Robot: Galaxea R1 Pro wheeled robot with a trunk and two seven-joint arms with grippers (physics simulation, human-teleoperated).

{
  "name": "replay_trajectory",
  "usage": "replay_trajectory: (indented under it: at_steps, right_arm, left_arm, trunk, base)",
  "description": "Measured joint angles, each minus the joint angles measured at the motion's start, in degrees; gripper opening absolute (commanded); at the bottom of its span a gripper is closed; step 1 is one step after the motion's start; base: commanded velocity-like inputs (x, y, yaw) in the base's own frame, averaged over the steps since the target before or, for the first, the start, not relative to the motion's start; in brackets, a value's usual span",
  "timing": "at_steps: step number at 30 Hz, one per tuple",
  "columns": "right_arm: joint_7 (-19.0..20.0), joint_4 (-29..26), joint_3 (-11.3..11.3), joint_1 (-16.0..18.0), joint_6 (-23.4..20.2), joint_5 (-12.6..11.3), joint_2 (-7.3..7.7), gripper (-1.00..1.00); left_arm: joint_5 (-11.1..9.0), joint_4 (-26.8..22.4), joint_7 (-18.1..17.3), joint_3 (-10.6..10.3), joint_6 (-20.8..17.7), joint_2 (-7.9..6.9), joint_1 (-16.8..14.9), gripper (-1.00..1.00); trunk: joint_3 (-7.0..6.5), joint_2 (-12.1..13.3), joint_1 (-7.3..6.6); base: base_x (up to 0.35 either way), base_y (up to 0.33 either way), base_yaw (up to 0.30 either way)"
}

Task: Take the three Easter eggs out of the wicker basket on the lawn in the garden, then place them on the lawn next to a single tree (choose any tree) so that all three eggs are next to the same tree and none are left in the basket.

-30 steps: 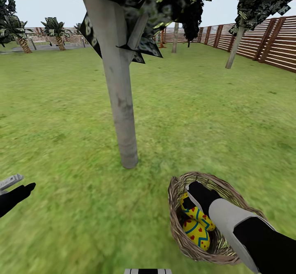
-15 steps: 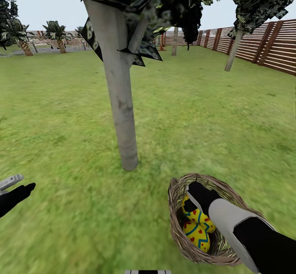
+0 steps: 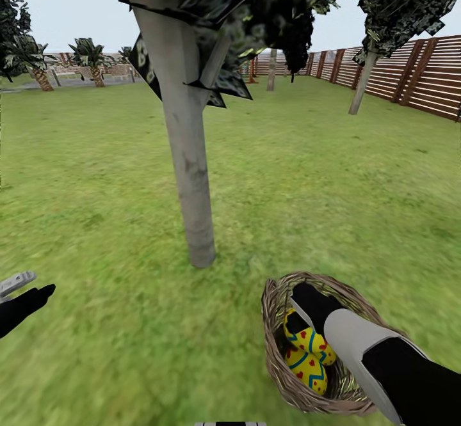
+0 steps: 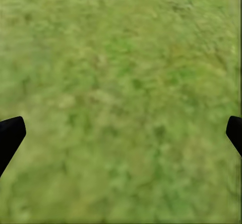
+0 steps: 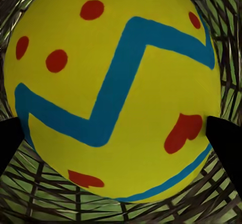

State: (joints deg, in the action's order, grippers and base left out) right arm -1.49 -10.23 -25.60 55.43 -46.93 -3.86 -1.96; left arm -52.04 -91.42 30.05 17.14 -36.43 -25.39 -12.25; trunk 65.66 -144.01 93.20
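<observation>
The basket (image 3: 320,346) stood on the lawn (image 3: 320,176) near the foot of the grey-trunked tree (image 3: 189,157), on the side toward the robot's right arm. Two eggs (image 3: 309,355) showed inside it, touching each other; whether a third lay beneath could not be told. The right hand (image 5: 121,133) reached down into the basket, its dark fingers (image 5: 224,138) set wide on either side of one egg (image 5: 113,90), which sat against the wicker; whether they touched it could not be told. The left hand (image 4: 121,135) hung over bare grass, well apart from the basket, its fingertips spread wide and holding nothing. A slat fence (image 3: 410,74) ran behind the tree.
</observation>
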Motion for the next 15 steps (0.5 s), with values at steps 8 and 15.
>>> replay_trajectory:
  at_steps: [8, 15]
  right_arm:
    - [0.12, 1.48, 0.17, 0.0, -0.01, -0.09, 0.0, -1.0]
    - [0.19, 1.71, 0.22, 0.0, -1.88, -0.1, -0.05, -1.0]
  left_arm:
    - [-0.01, 0.0, 0.0, -0.01, 0.0, 0.0, 0.01, 1.0]
    - [0.0, 0.0, 0.0, -0.01, 0.0, -0.08, -0.02, 1.0]
  trunk:
    - [-0.89, 0.06, -0.1]
    - [-2.44, 0.15, -0.28]
  base:
    - [0.0, 0.0, 0.0]
    - [0.0, 0.0, 0.0]
